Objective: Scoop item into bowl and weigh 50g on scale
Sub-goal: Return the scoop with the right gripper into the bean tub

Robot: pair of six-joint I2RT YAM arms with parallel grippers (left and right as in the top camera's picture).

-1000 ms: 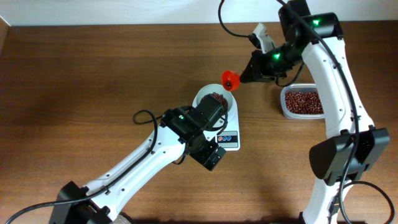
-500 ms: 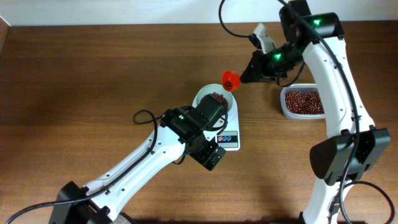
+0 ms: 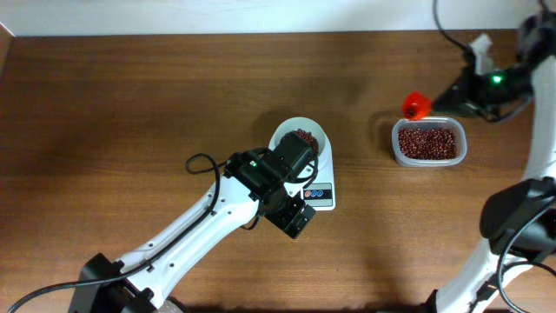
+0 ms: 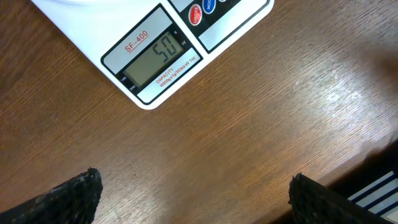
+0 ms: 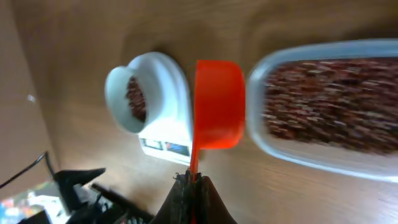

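- Right gripper (image 5: 191, 185) is clamped on the scoop (image 5: 217, 112); we should set it gently, level, in the tub (image 3: 427, 143).
- Left gripper (image 4: 193, 199) has its fingers apart; we should avoid nudging the scale (image 4: 155, 59).

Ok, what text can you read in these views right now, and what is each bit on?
"SF-400": on the scale, above its display.
"50": digits on the display.
"CAPACITY": starts the fine print under the display; the rest is too small.
Lettering on the red button and blue button: too small to read.
Nothing legible on the orange scoop or clear tub.
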